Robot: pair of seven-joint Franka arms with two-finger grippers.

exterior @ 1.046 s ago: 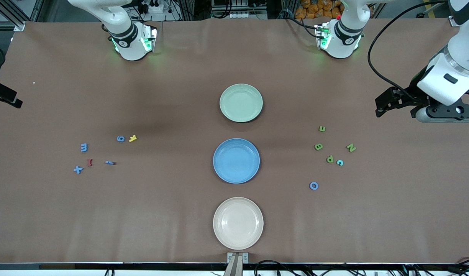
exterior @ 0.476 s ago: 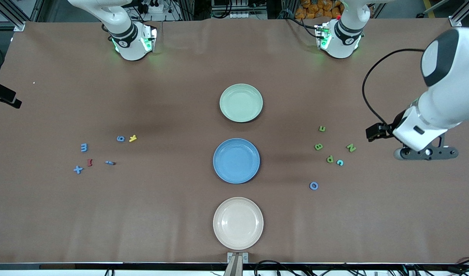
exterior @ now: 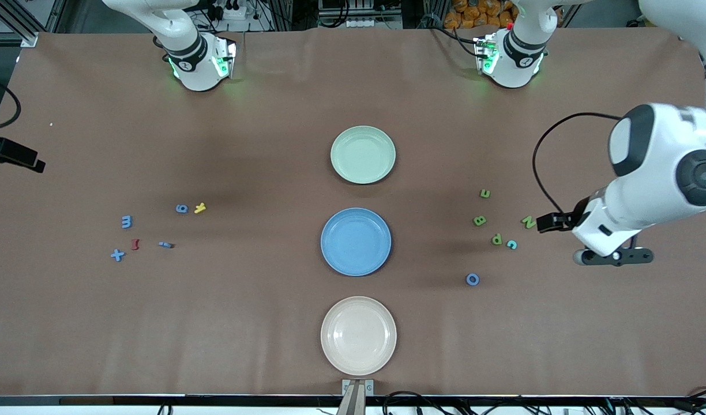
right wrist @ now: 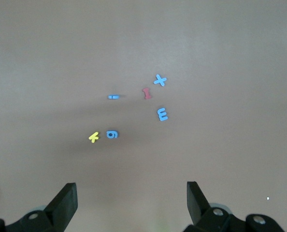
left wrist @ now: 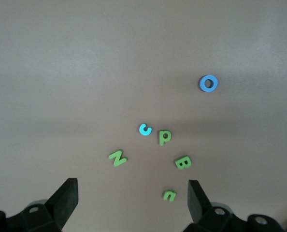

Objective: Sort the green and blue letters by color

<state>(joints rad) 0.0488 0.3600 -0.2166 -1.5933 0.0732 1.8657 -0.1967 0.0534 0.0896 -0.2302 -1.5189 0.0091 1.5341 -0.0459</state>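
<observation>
Left gripper [left wrist: 132, 200] hangs over the bench [exterior: 261, 323] at mid-right of the front view, fingers [left wrist: 66, 195] spread wide, nothing between them. In the left wrist view all of its cluster sits ahead of the fingertips, none between them: green N [left wrist: 117, 157], green p [left wrist: 165, 137], green B [left wrist: 183, 163], small green piece [left wrist: 169, 195], cyan-blue c [left wrist: 145, 129], blue O [left wrist: 208, 83]. The small green piece lies closest to the fingers.

Right gripper [right wrist: 131, 198] moves at the left edge of the front view, fingers [right wrist: 65, 197] also wide open and empty. Its view shows blue x [right wrist: 160, 80], blue dash [right wrist: 113, 96], blue E [right wrist: 163, 114], blue 6 [right wrist: 112, 134], plus dark red I [right wrist: 146, 93] and yellow K [right wrist: 93, 137], all well clear of the fingertips.

Frame centre, front view: green plate [exterior: 363, 154] top, blue plate [exterior: 356, 241] middle, beige plate [exterior: 359, 335] bottom.
</observation>
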